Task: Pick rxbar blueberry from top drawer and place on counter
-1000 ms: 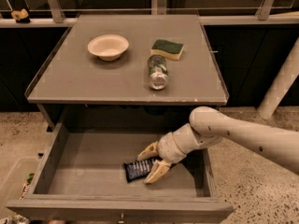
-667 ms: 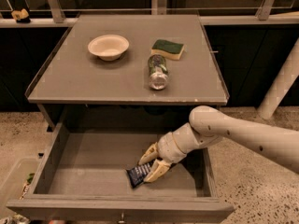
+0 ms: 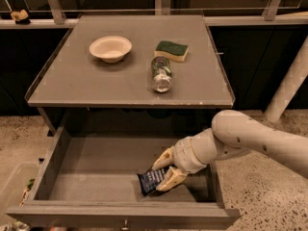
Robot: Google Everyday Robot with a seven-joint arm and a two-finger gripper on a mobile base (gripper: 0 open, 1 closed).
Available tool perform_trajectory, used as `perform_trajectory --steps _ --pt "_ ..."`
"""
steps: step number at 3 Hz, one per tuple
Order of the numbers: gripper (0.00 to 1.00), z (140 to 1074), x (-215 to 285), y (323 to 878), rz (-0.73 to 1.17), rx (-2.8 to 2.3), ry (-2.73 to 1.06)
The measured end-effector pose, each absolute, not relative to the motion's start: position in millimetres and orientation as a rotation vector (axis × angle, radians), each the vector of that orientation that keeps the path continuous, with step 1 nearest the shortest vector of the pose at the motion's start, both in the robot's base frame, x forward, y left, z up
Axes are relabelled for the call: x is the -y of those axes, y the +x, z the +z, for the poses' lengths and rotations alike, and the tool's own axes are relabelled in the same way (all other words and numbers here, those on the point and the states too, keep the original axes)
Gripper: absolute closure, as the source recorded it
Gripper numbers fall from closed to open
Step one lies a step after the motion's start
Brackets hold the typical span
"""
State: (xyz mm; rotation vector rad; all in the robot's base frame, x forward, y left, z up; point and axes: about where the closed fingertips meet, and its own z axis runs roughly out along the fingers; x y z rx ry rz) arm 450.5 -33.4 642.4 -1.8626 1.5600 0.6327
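The rxbar blueberry [image 3: 150, 181], a dark navy wrapper with white lettering, is in the open top drawer [image 3: 91, 174], at the front right of its grey bottom. It stands tilted, its right end between the two tan fingers. My gripper [image 3: 159, 176] reaches down into the drawer from the right on a white arm [image 3: 250, 141] and is shut on the bar's right end. The counter [image 3: 106, 83] lies above and behind the drawer.
On the counter stand a cream bowl [image 3: 110, 47], a green-and-yellow sponge [image 3: 172, 50] and a green-and-silver can [image 3: 161, 73] lying on its side. The drawer's front wall [image 3: 120, 211] is close to the bar. A pale bin [image 3: 13, 191] sits on the floor at left, a white pillar [image 3: 288, 85] at right.
The fingers have closed in on the bar's right end. The bar has shifted a little to the right and tipped up from lying flat.
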Motion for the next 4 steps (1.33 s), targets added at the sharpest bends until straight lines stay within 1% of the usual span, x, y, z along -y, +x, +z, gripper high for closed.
perform_trajectory --steps 1,2,3,4 --pt "1.00 679 48 427 0.488 -1.597 -1.838" --pt "1.00 732 63 413 0.301 -1.629 -1.842" --pt "1.00 732 62 413 0.299 -1.627 -1.844" --pt "1.00 764 47 432 0.215 -1.560 -1.917"
